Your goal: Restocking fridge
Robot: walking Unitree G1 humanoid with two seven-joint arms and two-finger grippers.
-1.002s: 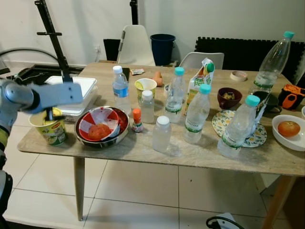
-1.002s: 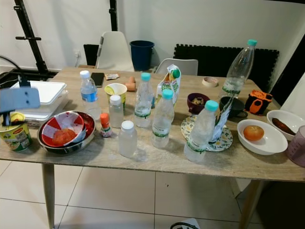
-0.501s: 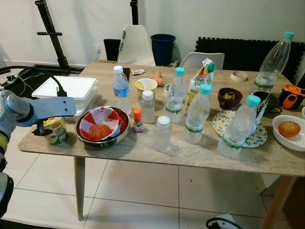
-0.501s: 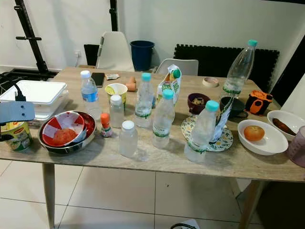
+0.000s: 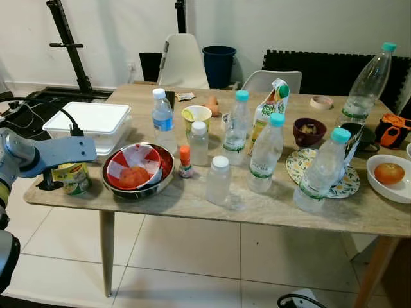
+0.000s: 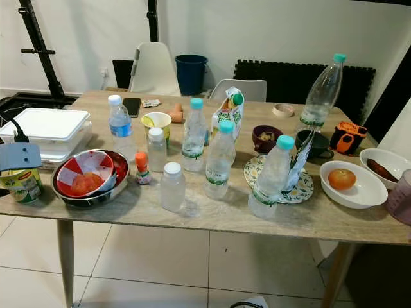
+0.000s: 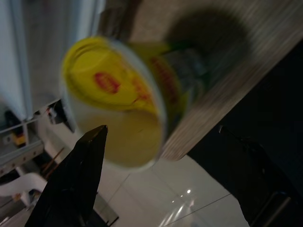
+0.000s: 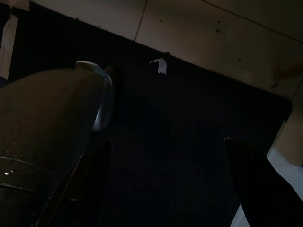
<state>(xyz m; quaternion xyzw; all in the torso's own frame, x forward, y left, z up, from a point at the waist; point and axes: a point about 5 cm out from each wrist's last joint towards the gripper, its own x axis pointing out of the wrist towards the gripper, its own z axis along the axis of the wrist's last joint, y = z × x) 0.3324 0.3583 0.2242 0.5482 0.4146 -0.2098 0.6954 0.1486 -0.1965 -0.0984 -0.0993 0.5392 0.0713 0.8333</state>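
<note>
A noodle cup (image 5: 74, 179) with a yellow lid (image 7: 111, 90) stands at the table's front left corner. My left gripper (image 7: 161, 127) is open and level with it, one black finger (image 7: 71, 184) on each side and neither touching it. From the head the left arm (image 5: 61, 151) crosses in front of the cup's top. Several water bottles (image 5: 265, 154) and a juice carton (image 5: 270, 106) stand mid-table. My right gripper (image 8: 165, 142) hangs open in the dark near the floor.
A white lidded box (image 5: 90, 122) sits just behind the cup. A steel bowl (image 5: 138, 186) holding a red bowl stands right of it. Small bottles (image 5: 218, 179), a paper cup (image 5: 196, 115), plates and a bowl with an orange (image 5: 388, 173) crowd the wooden table (image 5: 192, 208). Chairs stand behind.
My left arm has come down from above the noodle cup and drawn back toward the table's front left corner. The cup and the other things have stayed put.
</note>
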